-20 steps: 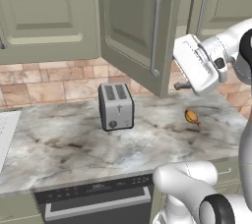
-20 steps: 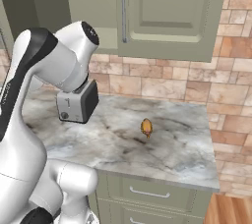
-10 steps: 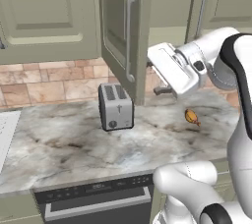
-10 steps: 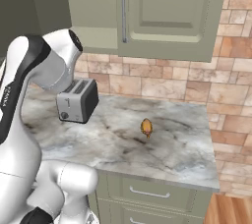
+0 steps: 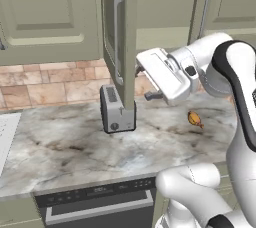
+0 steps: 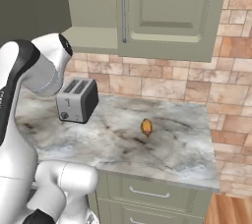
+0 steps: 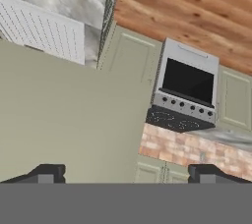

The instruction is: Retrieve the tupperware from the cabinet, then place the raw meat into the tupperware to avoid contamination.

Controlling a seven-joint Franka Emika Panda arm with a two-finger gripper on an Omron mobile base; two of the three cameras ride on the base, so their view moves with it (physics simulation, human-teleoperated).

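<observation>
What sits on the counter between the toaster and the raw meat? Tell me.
Nothing: in the right base view, bare marble counter runs from the toaster to the raw meat.

A grey-veined marble surface runs under a brick backsplash. Pale green drawers sit below, with wooden floor off to the side and a stove across the room.

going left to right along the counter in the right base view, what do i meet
toaster → raw meat → bare marble counter running to its right-hand edge
</observation>
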